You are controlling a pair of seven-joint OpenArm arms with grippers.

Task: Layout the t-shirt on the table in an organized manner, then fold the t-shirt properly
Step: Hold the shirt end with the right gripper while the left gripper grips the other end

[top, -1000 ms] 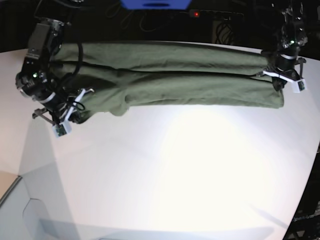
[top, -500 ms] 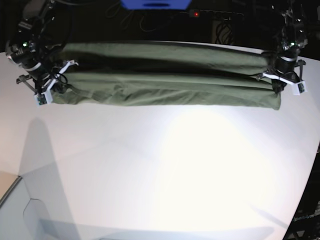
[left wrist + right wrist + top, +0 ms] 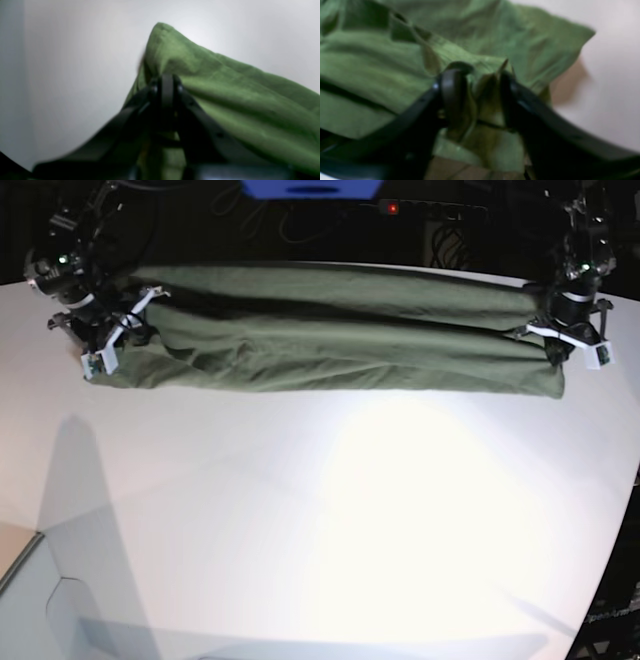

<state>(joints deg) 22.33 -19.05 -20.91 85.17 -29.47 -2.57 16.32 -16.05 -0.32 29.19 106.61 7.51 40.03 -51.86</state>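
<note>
At 10 o'clock on the surface (image 3: 330, 510), the right gripper (image 3: 112, 340) stands spread, cloth loose between its tips. The t-shirt (image 3: 340, 335) lies stretched in a long folded band. At 2 o'clock, the left gripper (image 3: 572, 340) pinches its corner, keeping the band taut.

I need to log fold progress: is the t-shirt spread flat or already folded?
Folded: the t-shirt lies on the table as a long narrow band of stacked lengthwise layers, stretched between both arms.

Glare whitens the table (image 3: 400, 480); both wrist views are blurred.
</note>
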